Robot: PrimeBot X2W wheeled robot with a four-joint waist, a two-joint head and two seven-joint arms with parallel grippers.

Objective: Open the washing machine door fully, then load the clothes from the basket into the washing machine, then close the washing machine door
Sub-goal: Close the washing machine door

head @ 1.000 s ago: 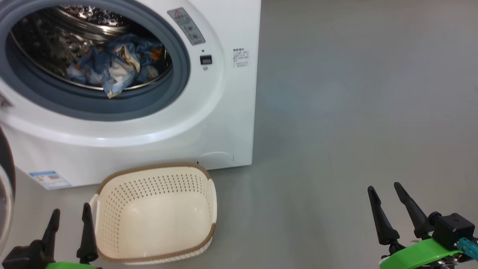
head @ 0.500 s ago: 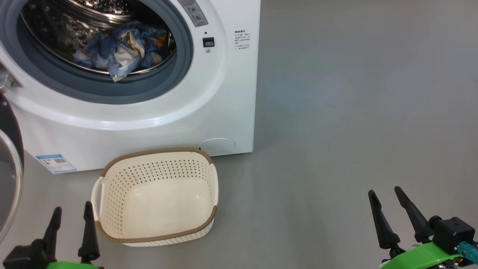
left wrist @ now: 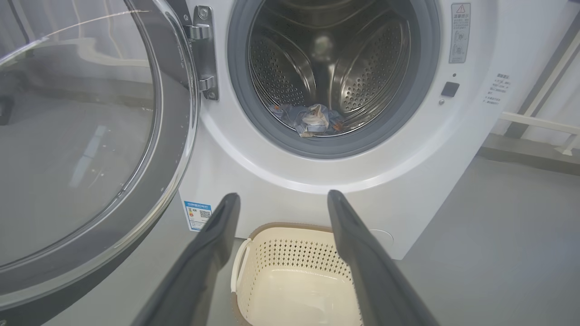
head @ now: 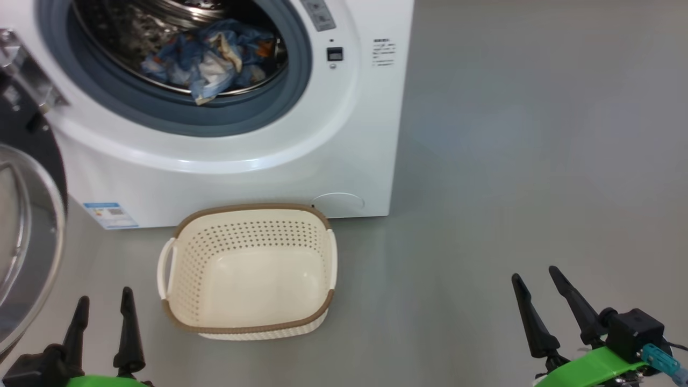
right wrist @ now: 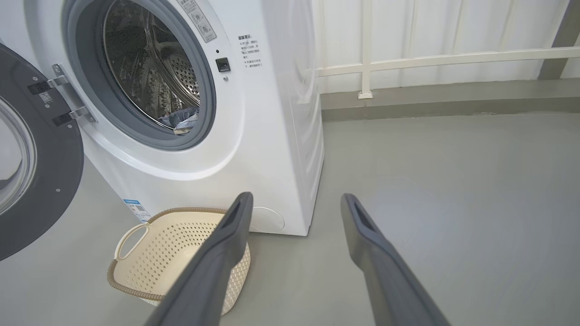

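The white washing machine stands with its door swung wide open at the left. Blue patterned clothes lie inside the steel drum, one corner hanging over the grey gasket. On the floor in front sits the cream basket with nothing in it. My left gripper hovers open at the lower left, just left of the basket. My right gripper is open at the lower right, well away over bare floor. The left wrist view has the door, the clothes and the basket; the right wrist view has the basket.
Grey floor stretches right of the machine. A white railing and a wall run behind in the right wrist view. The open door's black rim juts out to the left of the machine front.
The head camera has shifted, so the machine and basket now sit further right and higher in the picture. Both grippers stay open and the clothes stay in the drum.
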